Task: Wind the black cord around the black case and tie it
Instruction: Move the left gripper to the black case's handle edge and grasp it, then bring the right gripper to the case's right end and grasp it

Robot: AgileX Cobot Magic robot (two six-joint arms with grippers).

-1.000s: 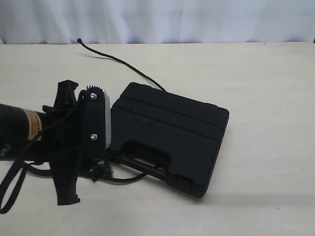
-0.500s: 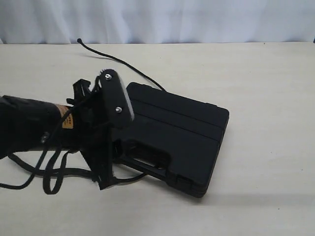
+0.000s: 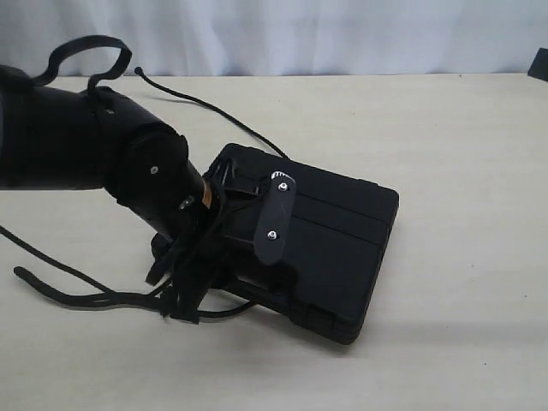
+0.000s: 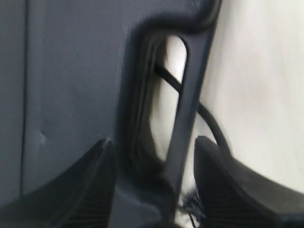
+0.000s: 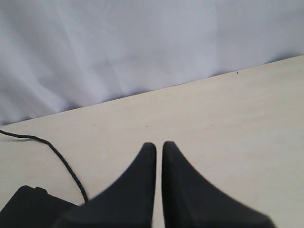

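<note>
The black case [image 3: 330,227] lies flat mid-table, handle cut-out towards the front. The black cord [image 3: 210,107] runs from its knotted tip at the back left to the case's rear edge. Another stretch of it shows at the front by the handle. My left gripper [image 3: 195,287] is low at the handle end. In the left wrist view the left gripper [image 4: 154,142] is open, its jaws either side of the handle bar [image 4: 192,102]. The cord [image 4: 209,121] passes under the handle bar and its frayed tuft [image 4: 190,205] lies beside one finger. My right gripper [image 5: 156,145] is shut and empty above bare table, with the cord [image 5: 59,154] and a case corner [image 5: 28,204] off to one side.
A pale cloth backdrop [image 3: 342,34] closes the far edge of the cream table [image 3: 462,171]. The black cord's near end lies on the table at the left. A dark object [image 3: 539,64] pokes in at the right edge.
The left arm has come down and turned a little, bringing its gripper in from the left onto the case's handle end. The case and the cord's far stretch have stayed put.
</note>
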